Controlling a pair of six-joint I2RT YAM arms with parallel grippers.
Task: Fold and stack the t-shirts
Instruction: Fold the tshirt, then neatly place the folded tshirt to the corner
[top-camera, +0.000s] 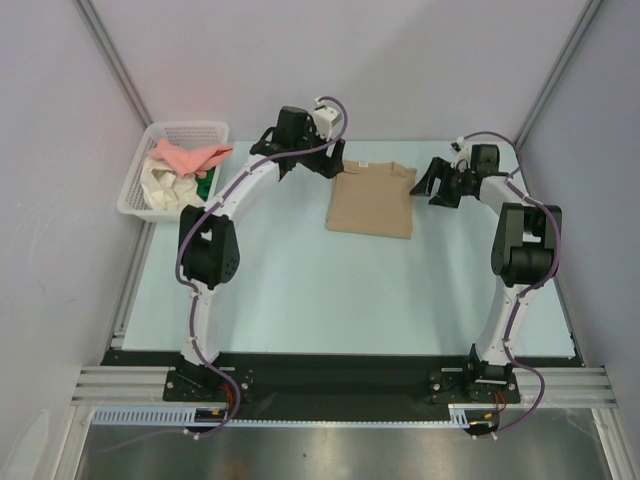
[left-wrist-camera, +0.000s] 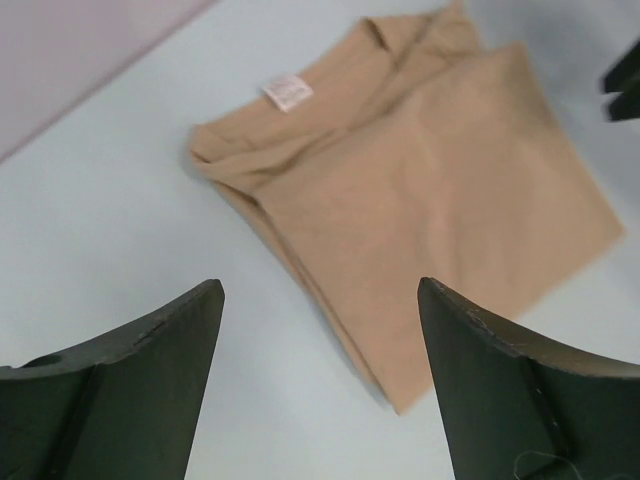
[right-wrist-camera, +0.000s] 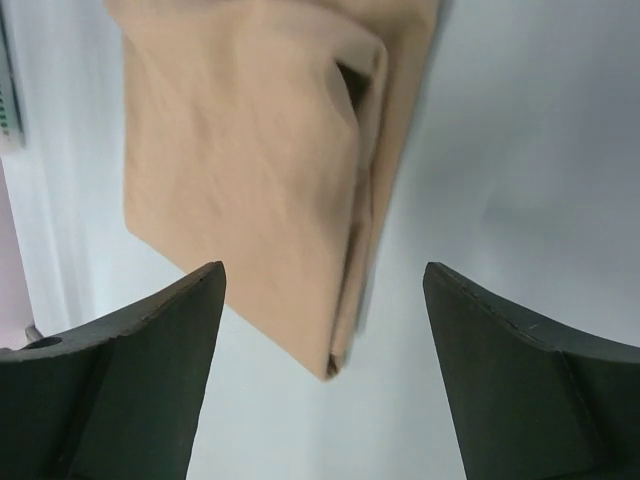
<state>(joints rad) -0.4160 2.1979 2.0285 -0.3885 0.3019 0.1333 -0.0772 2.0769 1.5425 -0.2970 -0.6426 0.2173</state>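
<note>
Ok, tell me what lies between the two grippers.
Only the folded tan t-shirt, between left gripper and right gripper, seen in the top view.

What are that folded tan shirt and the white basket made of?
Tan t-shirt: soft matte cloth, likely a cotton knit; it lies in limp folded layers with creases. Basket: seemingly rigid white plastic; its walls are a regular moulded mesh.

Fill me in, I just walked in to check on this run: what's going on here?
Two robot arms are working on folding shirts. A folded tan cloth t-shirt lies flat on the pale table between them. The left gripper and right gripper hover beside it, both open and holding nothing. At the far left, a white plastic mesh basket holds a crumpled salmon-pink shirt, a cream-white shirt and some green cloth, none folded yet.
</note>
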